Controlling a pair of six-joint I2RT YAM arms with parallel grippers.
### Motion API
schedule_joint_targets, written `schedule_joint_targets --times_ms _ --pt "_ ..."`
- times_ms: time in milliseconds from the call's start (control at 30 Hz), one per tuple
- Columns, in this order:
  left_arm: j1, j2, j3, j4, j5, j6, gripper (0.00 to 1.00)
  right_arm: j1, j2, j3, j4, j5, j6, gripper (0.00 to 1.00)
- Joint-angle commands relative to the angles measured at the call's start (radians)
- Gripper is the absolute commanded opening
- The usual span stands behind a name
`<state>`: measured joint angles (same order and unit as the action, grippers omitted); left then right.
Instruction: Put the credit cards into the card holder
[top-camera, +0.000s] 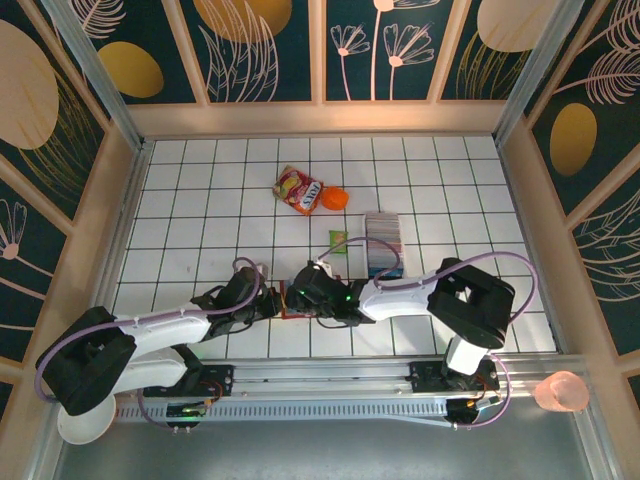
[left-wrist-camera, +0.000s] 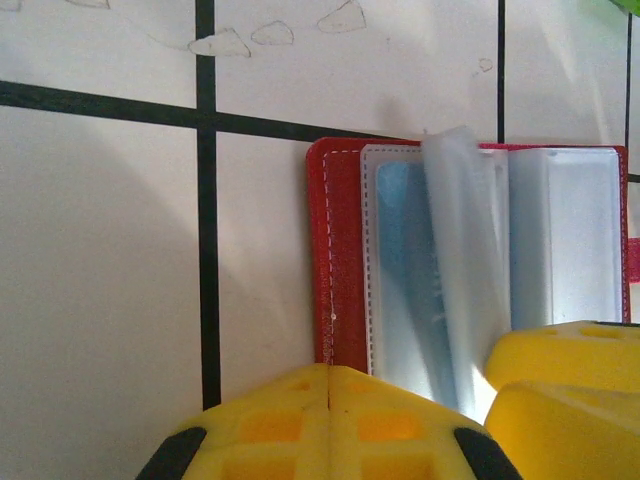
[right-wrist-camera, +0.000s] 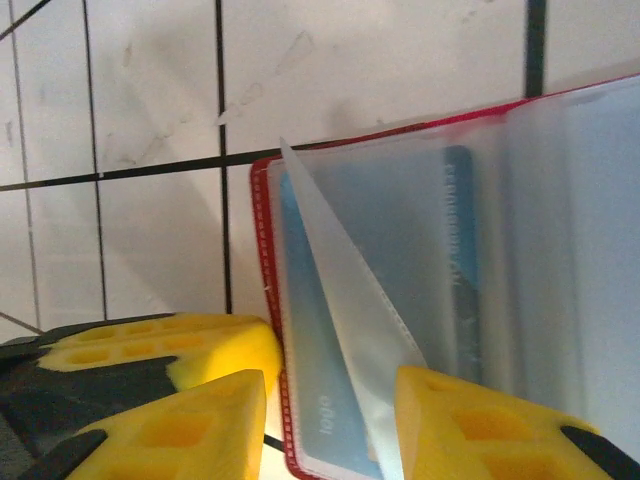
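Note:
The red card holder (top-camera: 286, 304) lies open on the tiles between both grippers. Its red cover (left-wrist-camera: 340, 250) and clear pockets show close up, with a blue card (left-wrist-camera: 408, 270) inside one sleeve. My left gripper (left-wrist-camera: 330, 380) is shut, its tips resting on the holder's red edge. My right gripper (right-wrist-camera: 330, 400) is open and straddles the left edge of the card holder (right-wrist-camera: 262, 230), where a blue card (right-wrist-camera: 318, 395) marked "logo" sits under a lifted clear flap (right-wrist-camera: 350, 310). A teal card (right-wrist-camera: 460, 240) sits in a further pocket. The other credit cards (top-camera: 382, 238) are stacked on the tiles.
A red-and-yellow snack packet (top-camera: 299, 189) and an orange object (top-camera: 335, 199) lie farther back. A small green item (top-camera: 339, 241) lies just beyond the grippers. Wooden walls (top-camera: 120, 210) bound the tiled floor. My right gripper's yellow fingers (left-wrist-camera: 570, 390) crowd the holder's left side.

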<state>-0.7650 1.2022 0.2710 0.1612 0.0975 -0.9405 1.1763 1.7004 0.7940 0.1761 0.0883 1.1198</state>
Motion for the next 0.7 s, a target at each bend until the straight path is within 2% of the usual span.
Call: schedule_joint_targets --times_ms 0,233,400,667 --pt "-0.003 -0.004 -0.024 0.017 0.015 -0.015 0.01 0.021 0.009 0.003 0.087 0.018 0.036 0.38" --pt "-0.003 -0.023 -0.045 0.015 -0.010 -0.026 0.00 0.038 -0.052 0.007 0.172 0.060 0.013 0.38" --pt "-0.003 -0.066 -0.056 -0.001 -0.045 -0.038 0.02 0.051 -0.133 0.019 0.225 0.062 -0.075 0.38" --pt "-0.003 -0.162 -0.052 -0.047 -0.101 -0.053 0.10 0.053 -0.373 0.008 0.049 0.216 -0.296 0.40"
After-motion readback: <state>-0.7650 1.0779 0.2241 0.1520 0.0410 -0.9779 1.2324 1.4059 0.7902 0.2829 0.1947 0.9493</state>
